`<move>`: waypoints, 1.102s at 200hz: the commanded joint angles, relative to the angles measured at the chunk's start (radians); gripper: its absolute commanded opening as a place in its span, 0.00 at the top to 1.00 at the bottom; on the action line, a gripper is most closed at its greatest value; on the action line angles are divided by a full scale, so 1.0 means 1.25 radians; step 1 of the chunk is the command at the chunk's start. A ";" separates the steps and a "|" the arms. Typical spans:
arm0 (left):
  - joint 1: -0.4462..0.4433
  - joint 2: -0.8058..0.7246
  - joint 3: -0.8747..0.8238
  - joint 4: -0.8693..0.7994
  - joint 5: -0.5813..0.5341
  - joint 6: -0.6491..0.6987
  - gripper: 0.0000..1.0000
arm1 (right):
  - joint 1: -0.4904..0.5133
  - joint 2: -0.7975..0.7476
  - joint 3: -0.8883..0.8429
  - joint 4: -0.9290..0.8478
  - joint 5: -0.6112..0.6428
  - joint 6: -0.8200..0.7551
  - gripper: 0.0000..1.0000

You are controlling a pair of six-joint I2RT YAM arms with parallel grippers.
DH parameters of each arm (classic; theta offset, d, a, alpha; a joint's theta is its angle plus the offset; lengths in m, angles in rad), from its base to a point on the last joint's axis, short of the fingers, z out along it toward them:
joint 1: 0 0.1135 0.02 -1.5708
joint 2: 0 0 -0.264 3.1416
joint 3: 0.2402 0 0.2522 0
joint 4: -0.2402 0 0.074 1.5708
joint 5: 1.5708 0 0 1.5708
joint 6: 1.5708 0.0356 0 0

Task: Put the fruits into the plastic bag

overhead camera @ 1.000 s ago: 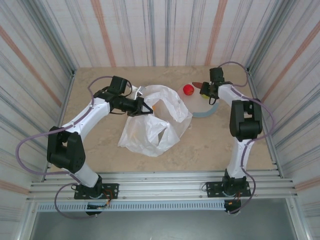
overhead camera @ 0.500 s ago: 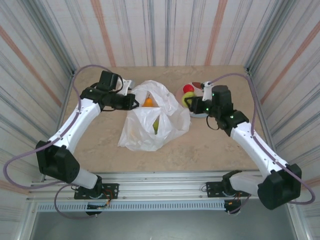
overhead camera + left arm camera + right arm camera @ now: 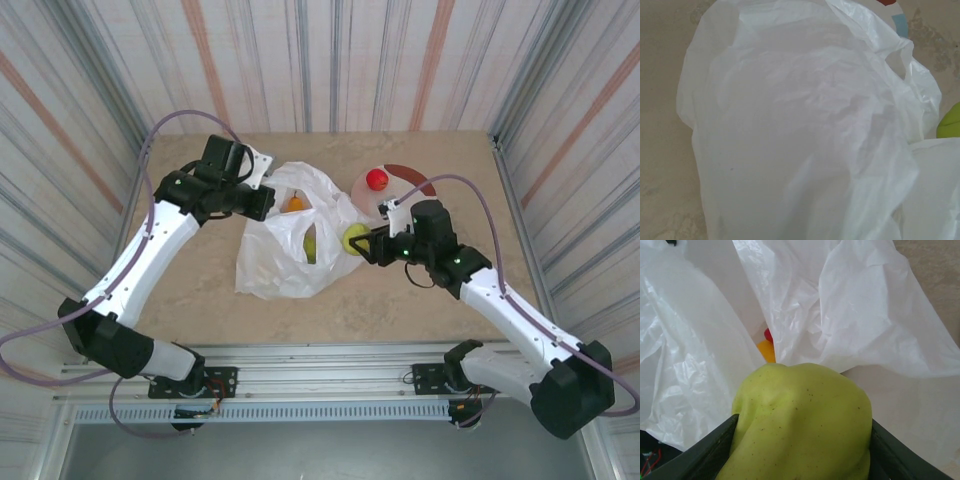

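A: Left arm?
B: It reached forward, elbow raised, with the left gripper (image 3: 266,203) closed.
A: Right arm?
B: It stretched leftward, right gripper (image 3: 358,241) clamped on a green fruit (image 3: 800,425).

a beige, marbled table (image 3: 200,290) is being used as the one bearing surface, and it is being closed in on three sides by striped panels (image 3: 330,60). a white, wrinkled plastic bag (image 3: 275,265) is being borne on its middle. a pale round plate (image 3: 395,185) is being carried towards the far right, just beside the bag's far edge.
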 commanded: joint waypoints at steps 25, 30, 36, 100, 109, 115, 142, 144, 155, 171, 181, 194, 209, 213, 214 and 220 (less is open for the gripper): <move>-0.005 -0.016 0.008 -0.016 -0.004 0.039 1.00 | 0.007 0.091 0.020 0.063 0.019 -0.027 0.50; -0.005 -0.016 0.007 -0.014 0.001 0.040 1.00 | 0.007 0.102 0.025 0.064 0.023 -0.027 0.50; -0.005 -0.019 0.003 -0.010 0.005 0.041 1.00 | 0.007 0.112 0.029 0.070 0.020 -0.026 0.50; -0.005 -0.019 -0.007 0.005 0.019 0.055 1.00 | 0.025 0.152 0.069 0.109 0.002 -0.002 0.50; -0.005 -0.018 -0.008 0.005 0.022 0.055 1.00 | 0.025 0.148 0.073 0.119 -0.005 0.003 0.49; -0.005 -0.019 -0.007 0.005 0.027 0.056 1.00 | 0.026 0.149 0.077 0.124 -0.009 0.008 0.49; -0.005 -0.026 -0.021 0.018 0.038 0.060 1.00 | 0.044 0.188 0.118 0.112 0.016 0.015 0.50; -0.005 -0.026 -0.022 0.018 0.038 0.059 1.00 | 0.047 0.195 0.123 0.109 0.018 0.014 0.50; -0.004 -0.027 -0.023 0.020 0.044 0.059 1.00 | 0.064 0.223 0.150 0.094 0.020 0.009 0.50; -0.005 -0.028 -0.023 0.020 0.049 0.057 1.00 | 0.096 0.258 0.171 0.096 0.011 0.008 0.50; -0.005 -0.030 -0.024 0.024 0.049 0.054 1.00 | 0.115 0.275 0.175 0.102 0.002 0.008 0.49; -0.005 -0.029 -0.026 0.026 0.049 0.051 1.00 | 0.139 0.294 0.176 0.102 -0.007 0.007 0.49; -0.005 -0.027 -0.027 0.027 0.050 0.050 1.00 | 0.161 0.312 0.172 0.108 -0.037 -0.002 0.46; -0.005 -0.028 -0.028 0.026 0.050 0.049 1.00 | 0.165 0.316 0.168 0.112 -0.047 -0.005 0.46; -0.005 -0.028 -0.029 0.026 0.050 0.049 1.00 | 0.165 0.317 0.168 0.114 -0.049 -0.005 0.46; -0.005 -0.028 -0.032 0.027 0.049 0.048 1.00 | 0.172 0.322 0.163 0.122 -0.062 -0.006 0.45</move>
